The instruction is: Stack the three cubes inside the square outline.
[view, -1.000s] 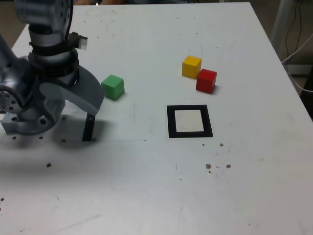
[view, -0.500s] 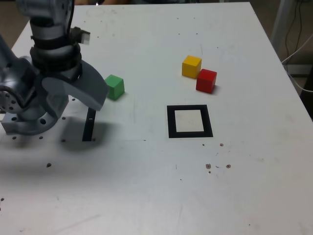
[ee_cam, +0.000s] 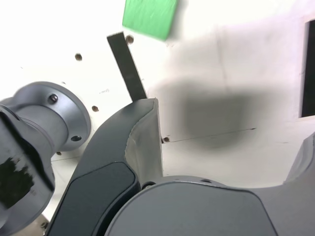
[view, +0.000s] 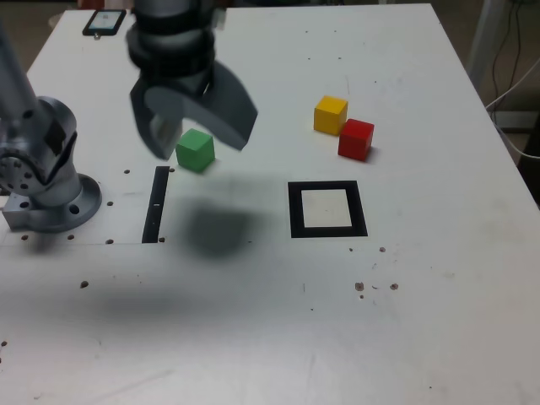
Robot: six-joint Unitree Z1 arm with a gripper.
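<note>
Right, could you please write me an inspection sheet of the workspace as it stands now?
Surface: white table, small dark holes and marks.
Job's things: green cube on the exterior view's left; yellow cube and red cube close together beyond the black square outline; nothing stacked.
Clutter: black strip near the arm base; dark-framed item at the far edge.
Grippers: end effector open, raised, empty.
Cables: thin, light one beside the table.
Surroundings: pale post past the table's right edge.
</note>
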